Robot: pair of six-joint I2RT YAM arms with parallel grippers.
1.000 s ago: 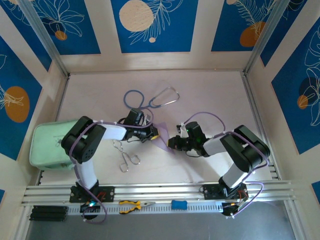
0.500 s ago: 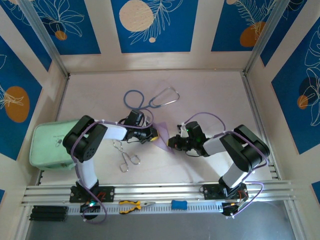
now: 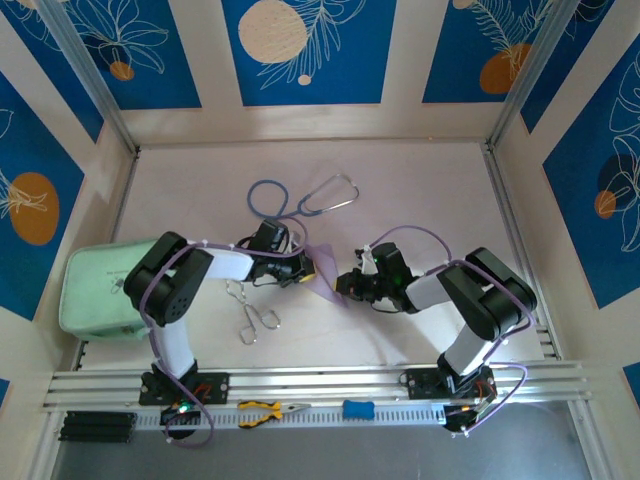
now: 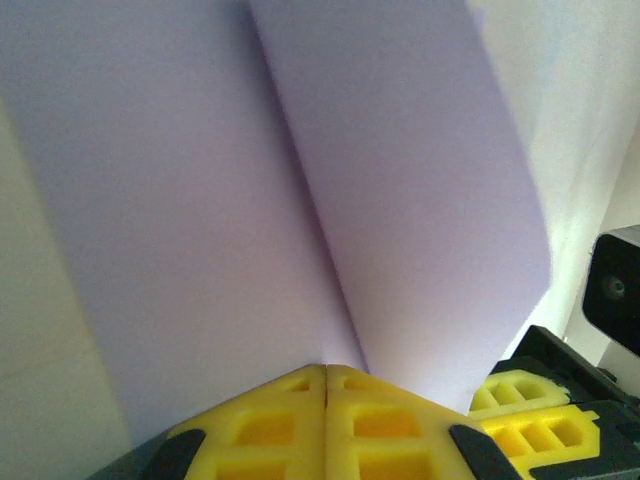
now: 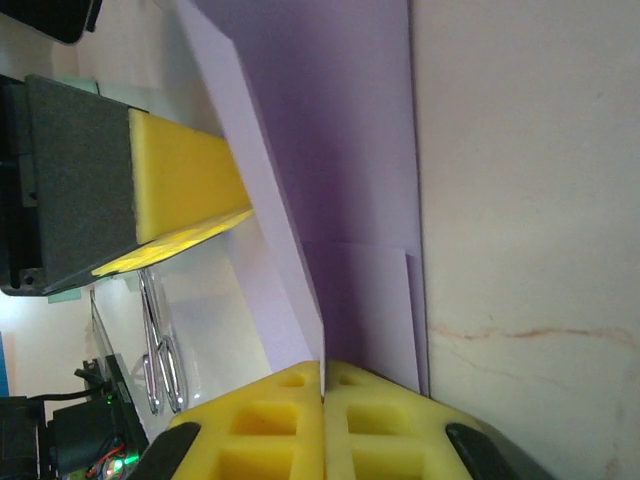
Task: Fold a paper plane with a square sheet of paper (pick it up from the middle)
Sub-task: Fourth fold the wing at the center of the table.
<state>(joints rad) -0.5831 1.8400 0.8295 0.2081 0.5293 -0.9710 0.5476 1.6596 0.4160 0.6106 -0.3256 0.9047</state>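
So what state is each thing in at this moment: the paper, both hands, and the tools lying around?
Lilac paper: folded along a crease, pinched from both sides.
Left hand: shut on the paper.
Right hand: shut on the paper.
Stethoscope: lying loose, untouched.
Forceps: lying flat, untouched.
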